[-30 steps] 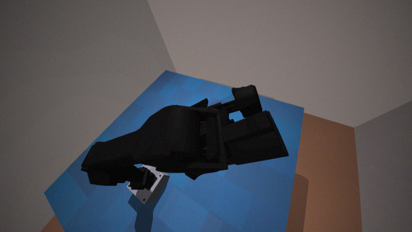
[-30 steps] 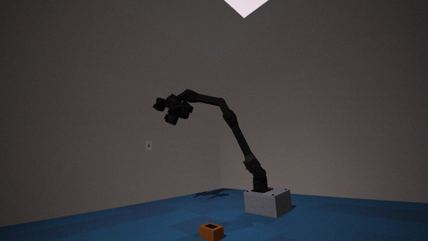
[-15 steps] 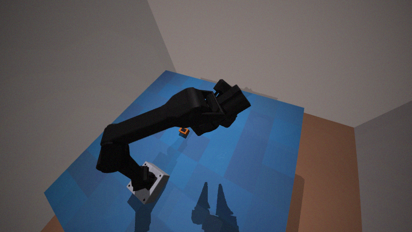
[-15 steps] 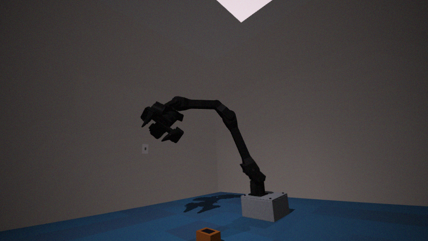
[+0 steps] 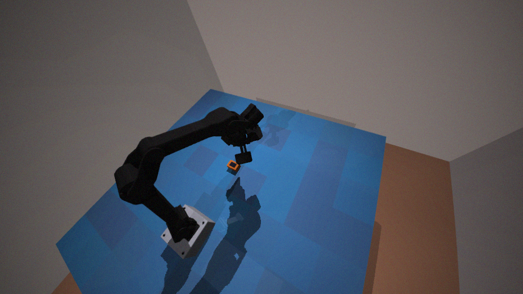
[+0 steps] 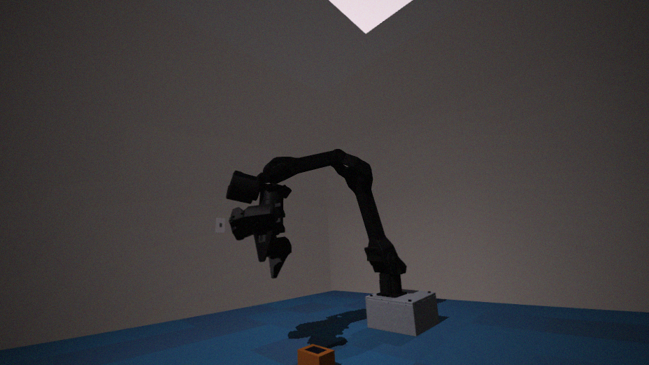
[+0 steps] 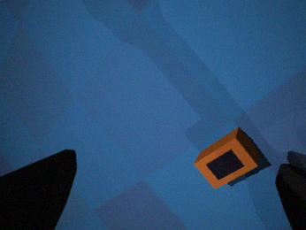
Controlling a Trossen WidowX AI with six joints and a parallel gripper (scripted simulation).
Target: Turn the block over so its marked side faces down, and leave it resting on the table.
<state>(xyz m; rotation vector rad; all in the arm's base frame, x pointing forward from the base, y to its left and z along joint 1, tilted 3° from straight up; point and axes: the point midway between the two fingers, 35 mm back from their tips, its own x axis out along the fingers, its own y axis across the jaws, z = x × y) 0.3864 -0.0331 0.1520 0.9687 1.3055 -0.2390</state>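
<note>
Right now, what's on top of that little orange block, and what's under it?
On top of the orange block is a dark square marking, with nothing resting on it. Its underside is hidden against the blue table.

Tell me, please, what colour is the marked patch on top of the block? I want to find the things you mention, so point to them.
The patch [image 5: 233, 164] [image 6: 315, 349] [image 7: 225, 164] is very dark, nearly black; the wrist view shows it best.

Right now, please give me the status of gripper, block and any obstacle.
Gripper open, nothing held, above the table. Block resting on table, marked side up. No obstacle seen between them.
</note>
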